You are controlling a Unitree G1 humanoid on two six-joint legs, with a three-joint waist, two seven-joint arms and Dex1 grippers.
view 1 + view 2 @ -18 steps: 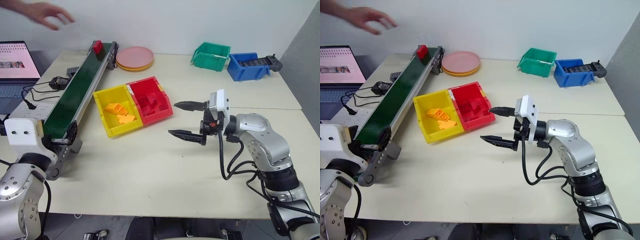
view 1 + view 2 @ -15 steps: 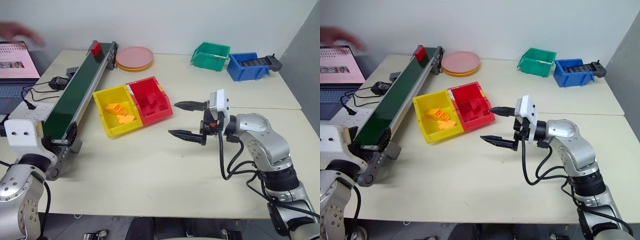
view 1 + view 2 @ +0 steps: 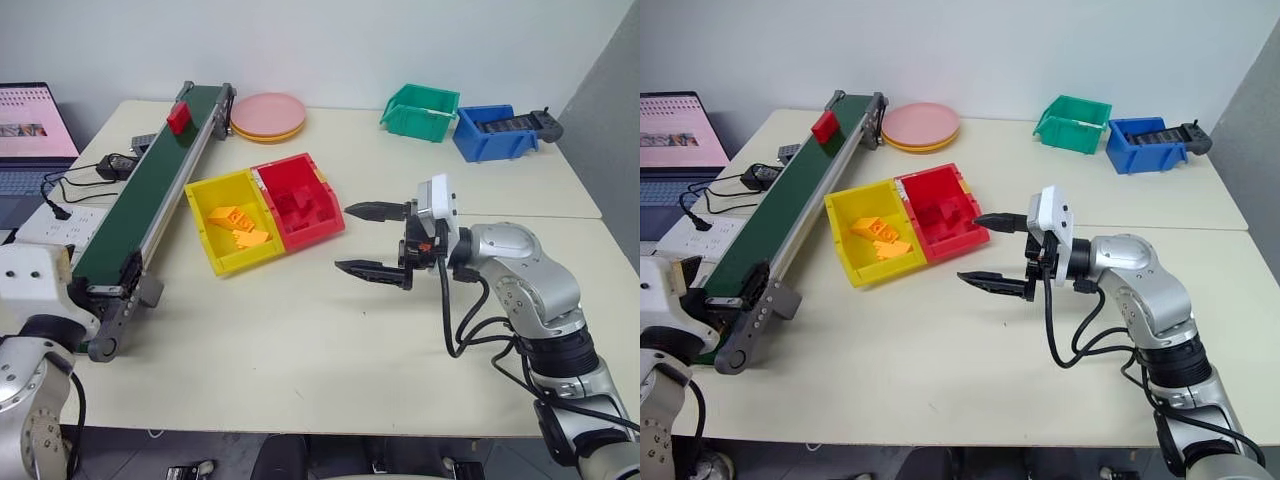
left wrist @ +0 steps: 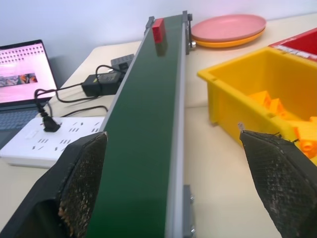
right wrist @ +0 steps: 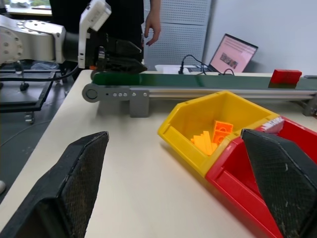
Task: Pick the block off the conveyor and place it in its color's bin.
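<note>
The conveyor (image 3: 150,195) runs along the table's left side, its near end between the spread fingers of the left gripper (image 4: 173,193), which holds nothing. Beside the belt sits the yellow tray (image 3: 232,223), touching the red bin (image 3: 298,200). The right gripper (image 3: 372,240) hovers over bare table near the bin, fingers released. The block (image 3: 178,116) rides the belt near its far end. Risk: closing too late lets the block pass the fingers; an off-centre grasp may knock it over the rail.
</note>
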